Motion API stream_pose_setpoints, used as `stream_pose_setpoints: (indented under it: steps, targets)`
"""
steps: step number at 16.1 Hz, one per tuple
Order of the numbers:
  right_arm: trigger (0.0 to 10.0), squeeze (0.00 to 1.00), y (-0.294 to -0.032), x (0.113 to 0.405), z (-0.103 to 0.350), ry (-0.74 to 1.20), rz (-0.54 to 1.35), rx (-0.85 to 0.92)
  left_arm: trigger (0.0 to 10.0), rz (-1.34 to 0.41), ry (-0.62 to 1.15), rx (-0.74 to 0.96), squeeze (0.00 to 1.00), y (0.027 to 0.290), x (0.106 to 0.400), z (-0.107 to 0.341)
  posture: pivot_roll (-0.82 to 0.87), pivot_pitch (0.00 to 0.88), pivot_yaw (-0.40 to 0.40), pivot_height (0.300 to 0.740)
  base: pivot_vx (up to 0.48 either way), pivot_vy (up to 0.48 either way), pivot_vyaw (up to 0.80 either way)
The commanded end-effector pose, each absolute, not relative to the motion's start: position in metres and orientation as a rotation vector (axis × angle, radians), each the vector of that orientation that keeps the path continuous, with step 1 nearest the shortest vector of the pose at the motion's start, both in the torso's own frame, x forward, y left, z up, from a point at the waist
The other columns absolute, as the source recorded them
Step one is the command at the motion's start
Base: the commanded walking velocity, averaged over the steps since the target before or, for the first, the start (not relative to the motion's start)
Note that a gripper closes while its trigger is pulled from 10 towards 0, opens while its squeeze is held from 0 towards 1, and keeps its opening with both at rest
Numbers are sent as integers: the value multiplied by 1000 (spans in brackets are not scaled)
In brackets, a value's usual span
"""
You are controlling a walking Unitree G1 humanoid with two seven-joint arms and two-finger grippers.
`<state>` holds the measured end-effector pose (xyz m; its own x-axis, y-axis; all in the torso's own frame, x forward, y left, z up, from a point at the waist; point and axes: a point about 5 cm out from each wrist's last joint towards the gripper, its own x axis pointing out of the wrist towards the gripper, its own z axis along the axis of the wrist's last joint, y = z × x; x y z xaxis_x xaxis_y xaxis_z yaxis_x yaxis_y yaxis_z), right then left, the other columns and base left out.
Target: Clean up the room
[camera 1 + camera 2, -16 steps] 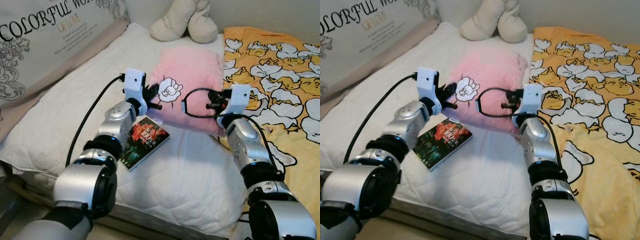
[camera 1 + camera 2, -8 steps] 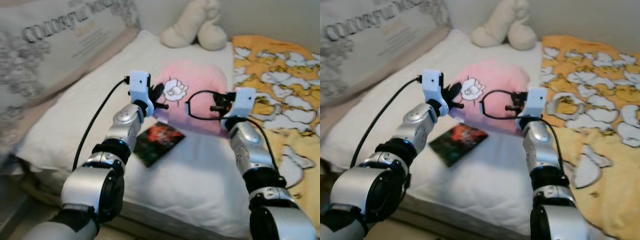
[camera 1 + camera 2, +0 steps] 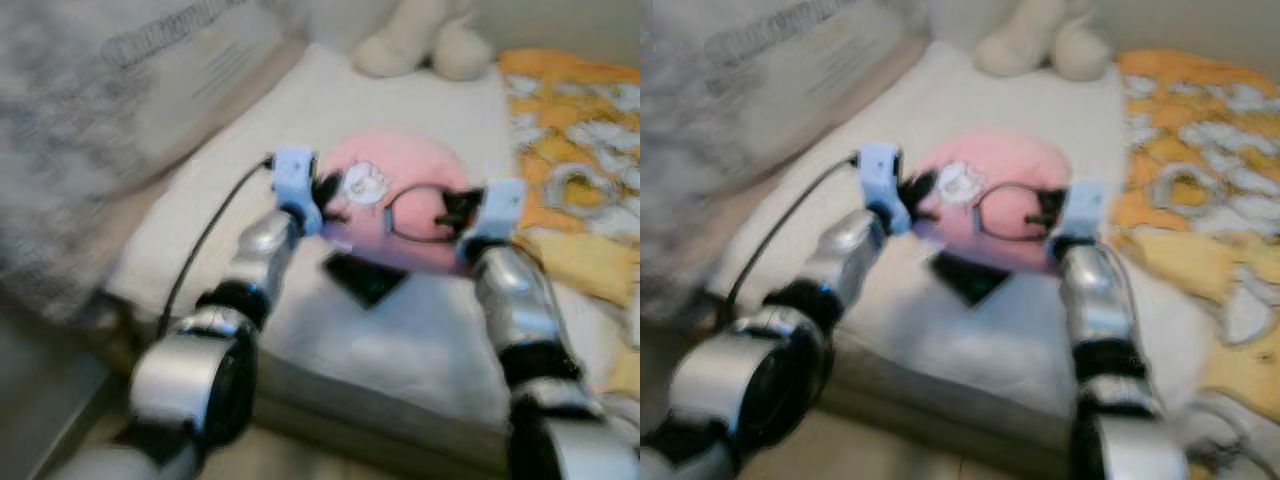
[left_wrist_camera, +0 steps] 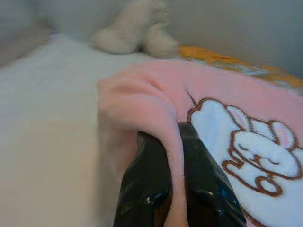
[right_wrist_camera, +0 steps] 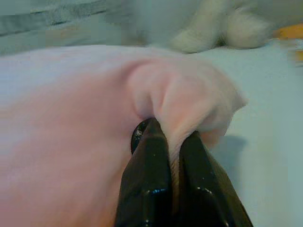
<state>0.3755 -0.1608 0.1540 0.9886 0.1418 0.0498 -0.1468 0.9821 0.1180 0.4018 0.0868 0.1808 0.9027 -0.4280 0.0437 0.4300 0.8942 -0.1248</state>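
We had both end effectors clenched on the pink pillow: the left end effector pinched a fold of its near-left edge, and the right end effector pinched a bunched corner on the opposite side. The pillow hung between them, its long axis running from 9 to 3 o'clock across our front, so neither arm was nearer; any lift or fold, we judged, had to keep the two grips level. Just below the pillow, at about 6 o'clock from it, a dark book lay on the white bed. Farther out at 12 o'clock sat a cream plush toy, with the yellow duck-print cover at 2 o'clock. The wrist views showed the fabric caught between the black fingers; the blurred head views gave the spread of the arms and the book.
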Motion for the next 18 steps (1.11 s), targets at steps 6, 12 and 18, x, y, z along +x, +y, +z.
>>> stream_pose_setpoints:
  steps: [6, 12, 18]
  targets:
    - [10000, 0, -165, 376, 164, -77, 117, 78, 10000, -472, -26, -14, 0, 84, 404, 189, 81, 0, 40, 740, 0, 400, 291]
    - [10000, 0, -156, 368, 156, -86, 117, 70, 10000, -509, -29, -50, 0, 82, 402, 187, 72, 0, 45, 740, 365, 0, 0]
    - [10000, 0, -154, 367, 156, -88, 111, 50, 10000, -495, -22, -51, 0, 88, 403, 185, 75, 0, 43, 740, 459, 0, 0]
